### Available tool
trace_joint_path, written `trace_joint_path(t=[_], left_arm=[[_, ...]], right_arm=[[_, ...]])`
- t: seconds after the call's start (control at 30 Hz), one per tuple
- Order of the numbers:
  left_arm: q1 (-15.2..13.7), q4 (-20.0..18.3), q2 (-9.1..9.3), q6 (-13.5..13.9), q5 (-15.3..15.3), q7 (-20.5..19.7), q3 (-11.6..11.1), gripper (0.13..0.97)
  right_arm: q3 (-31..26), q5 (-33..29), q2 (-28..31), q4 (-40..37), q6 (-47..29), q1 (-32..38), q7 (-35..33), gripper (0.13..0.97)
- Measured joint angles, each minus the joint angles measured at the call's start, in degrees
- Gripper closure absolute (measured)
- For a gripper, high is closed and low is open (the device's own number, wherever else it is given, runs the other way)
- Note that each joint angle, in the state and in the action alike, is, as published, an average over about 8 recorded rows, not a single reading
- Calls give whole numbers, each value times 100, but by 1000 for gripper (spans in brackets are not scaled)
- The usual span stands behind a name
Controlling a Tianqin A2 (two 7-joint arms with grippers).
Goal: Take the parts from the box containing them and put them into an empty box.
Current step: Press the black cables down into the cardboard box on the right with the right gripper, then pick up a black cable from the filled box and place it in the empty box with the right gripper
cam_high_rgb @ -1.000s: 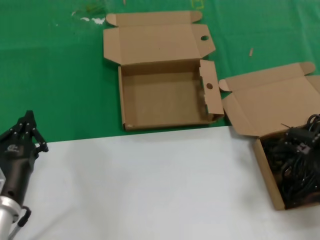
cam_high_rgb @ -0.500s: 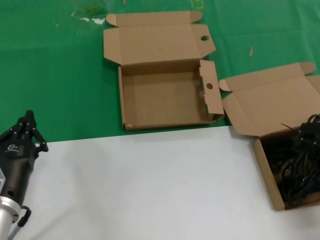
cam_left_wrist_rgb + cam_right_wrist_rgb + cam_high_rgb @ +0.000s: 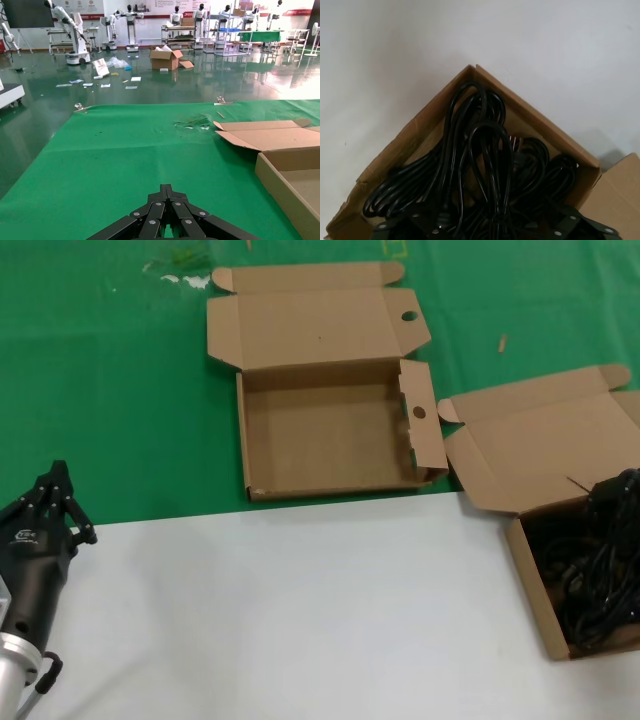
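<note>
- Left tool (image 3: pixel 62 480): parked at the near left of the head view, over the line where the green mat (image 3: pixel 110 390) meets the white table (image 3: pixel 300 610). Its black fingers (image 3: pixel 167 202) meet at a point in the left wrist view, so the tool is closed and carries nothing.
- Right tool (image 3: pixel 492 227): above the cable box at the far right of the table. In the right wrist view only its dark finger bases show along the frame edge, among the cables. It is wide open; whether it is gripping a cable cannot be told. In the head view it merges with the black cables at the right edge.
- Box with the cables (image 3: pixel 530 585): shallow brown cardboard, lid (image 3: pixel 540 445) folded open and lying back onto the green mat; the tray sits on the white table at the right edge.
- Black power cables (image 3: pixel 470 165): glossy looped bundles piled together inside this box, filling it up to a corner. One loop stands higher than the rest, near the middle of the pile. Individual bundles cannot be counted.
- Empty box (image 3: pixel 330 435): shallow brown cardboard, on the green mat at centre back, open, with nothing inside. A round hole (image 3: pixel 409 316) shows in a lid flap and another (image 3: pixel 419 412) in the right side flap. Its right side stands just beside the open lid of the cable box.
</note>
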Motion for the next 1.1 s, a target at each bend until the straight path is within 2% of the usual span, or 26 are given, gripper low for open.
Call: trace_joint_path(t=[0.07,0.33,0.37,0.63,0.93,1.1], left_arm=[[0,0,0,0,0,0,0,957],[0,0,0,0,0,0,0,957],[0,0,0,0,0,0,0,957],[0,0,0,0,1,0,0,957],[0,0,0,0,1,-4,0,957],[0,0,0,0,1,-3,0,957]], right_arm=[[-22,-42,-29,-80,15,39,-22,315],[-47,-118,-57,-178,5,111,75,505],[-43,-116,-61,-182,7,115,90,505],[-15,-51,-145,-255,79,97,171,715],[-33,-62,-215,-328,99,164,245,859],[-34,-101,-187,-229,-8,245,428,878]])
